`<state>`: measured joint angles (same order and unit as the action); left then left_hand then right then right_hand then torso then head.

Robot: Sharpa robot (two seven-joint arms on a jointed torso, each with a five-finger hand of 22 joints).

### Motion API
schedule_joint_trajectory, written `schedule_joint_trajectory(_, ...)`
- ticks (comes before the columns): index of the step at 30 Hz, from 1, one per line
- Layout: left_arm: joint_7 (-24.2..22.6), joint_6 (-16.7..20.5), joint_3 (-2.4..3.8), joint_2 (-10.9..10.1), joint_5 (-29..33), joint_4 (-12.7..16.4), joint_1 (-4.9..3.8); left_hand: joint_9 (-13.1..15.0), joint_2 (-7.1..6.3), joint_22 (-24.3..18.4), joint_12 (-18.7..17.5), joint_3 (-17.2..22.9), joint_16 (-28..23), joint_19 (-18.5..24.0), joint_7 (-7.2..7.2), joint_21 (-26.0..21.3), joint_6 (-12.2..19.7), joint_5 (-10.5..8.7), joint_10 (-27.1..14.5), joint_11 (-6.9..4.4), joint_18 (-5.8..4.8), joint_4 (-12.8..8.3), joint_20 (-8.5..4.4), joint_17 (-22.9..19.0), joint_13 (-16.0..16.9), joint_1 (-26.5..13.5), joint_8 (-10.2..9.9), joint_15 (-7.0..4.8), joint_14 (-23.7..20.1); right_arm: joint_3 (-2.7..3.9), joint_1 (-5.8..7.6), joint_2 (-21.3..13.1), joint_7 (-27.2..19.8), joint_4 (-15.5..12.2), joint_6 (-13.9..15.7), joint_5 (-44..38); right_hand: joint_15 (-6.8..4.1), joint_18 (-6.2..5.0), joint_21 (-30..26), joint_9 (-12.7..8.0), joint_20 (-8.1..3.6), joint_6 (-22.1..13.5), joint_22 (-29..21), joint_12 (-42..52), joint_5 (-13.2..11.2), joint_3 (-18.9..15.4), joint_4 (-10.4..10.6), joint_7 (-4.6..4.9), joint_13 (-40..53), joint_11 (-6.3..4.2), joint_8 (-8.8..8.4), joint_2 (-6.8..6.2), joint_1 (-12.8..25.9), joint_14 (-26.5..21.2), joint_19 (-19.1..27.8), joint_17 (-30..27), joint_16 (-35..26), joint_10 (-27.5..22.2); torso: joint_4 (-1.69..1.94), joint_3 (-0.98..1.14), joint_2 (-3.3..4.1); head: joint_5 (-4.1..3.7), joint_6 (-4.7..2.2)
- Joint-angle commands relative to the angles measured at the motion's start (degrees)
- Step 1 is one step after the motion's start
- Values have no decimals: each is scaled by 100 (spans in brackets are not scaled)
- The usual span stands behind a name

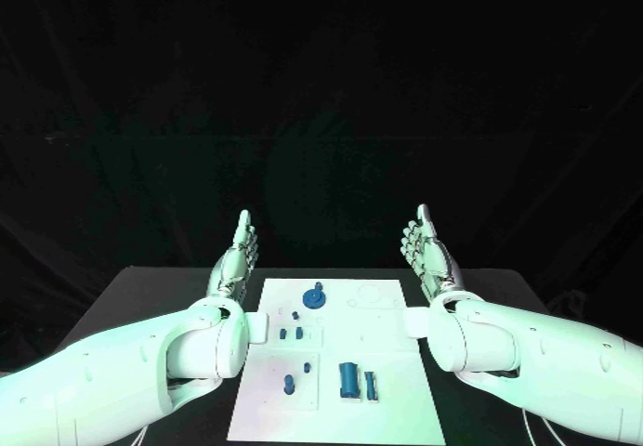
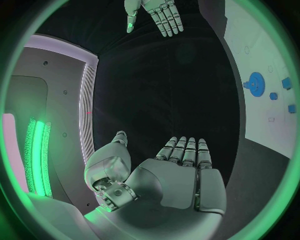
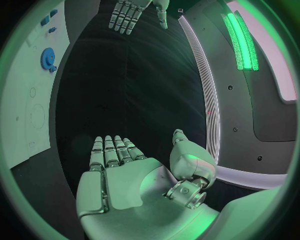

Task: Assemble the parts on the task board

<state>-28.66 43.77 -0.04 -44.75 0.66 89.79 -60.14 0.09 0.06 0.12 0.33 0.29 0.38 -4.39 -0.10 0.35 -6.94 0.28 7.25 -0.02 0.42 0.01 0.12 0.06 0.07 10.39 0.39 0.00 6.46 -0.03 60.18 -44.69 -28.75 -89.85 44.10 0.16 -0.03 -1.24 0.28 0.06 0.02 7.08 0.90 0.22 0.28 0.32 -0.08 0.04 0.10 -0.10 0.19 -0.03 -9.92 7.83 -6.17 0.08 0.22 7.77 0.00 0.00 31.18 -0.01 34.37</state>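
The white task board [image 1: 388,353] lies in the middle of the black table. On it I see a blue gear [image 1: 314,298] near the far end, small blue pieces [image 1: 291,331] at mid-board, a blue peg [image 1: 290,384], and a larger blue block [image 1: 348,379] with a slimmer piece [image 1: 370,385] beside it. My left hand [image 1: 236,261] is raised at the board's far left corner, fingers straight and empty. My right hand [image 1: 429,252] is raised at the far right corner, flat and empty. The left wrist view shows the left hand [image 2: 169,175], the gear [image 2: 255,82] and the right hand [image 2: 156,15]; the right wrist view shows the right hand [image 3: 125,170], the left hand [image 3: 134,12] and the gear [image 3: 48,57].
The black table [image 1: 134,297] extends on both sides of the board. A black curtain hangs behind. My white forearms flank the board's left and right edges.
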Motion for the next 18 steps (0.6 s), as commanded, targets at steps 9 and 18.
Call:
schedule_joint_trajectory(9, -114, 35, 4, 6, -66, 17, -2, -9, -6, -12, -33, -29, -38, 439, 10, -35, 694, -28, -725, 2, -42, -1, -12, -6, -7, -544, -39, 0, -646, 3, -2, 0, -105, -10, 1, -16, 3, 124, -28, -6, -2, -708, -90, -22, -28, -32, 8, -4, -10, 10, -19, 3, 992, -783, 617, -8, -22, -777, 0, 0, 0, 1, 1)
schedule_joint_trajectory(18, -114, 35, 4, 6, -66, 17, -2, -9, -6, -12, -33, -29, -38, 439, 10, -35, 694, -28, -725, 2, -42, -1, -12, -6, -7, -1039, -39, 0, -646, 3, -2, 0, -105, -10, 1, -16, 3, 124, -28, -6, -2, -708, -90, -22, -28, -32, 8, -4, -10, 10, -19, 3, 992, -783, 617, -8, -22, -777, 0, 0, 0, 1, 1)
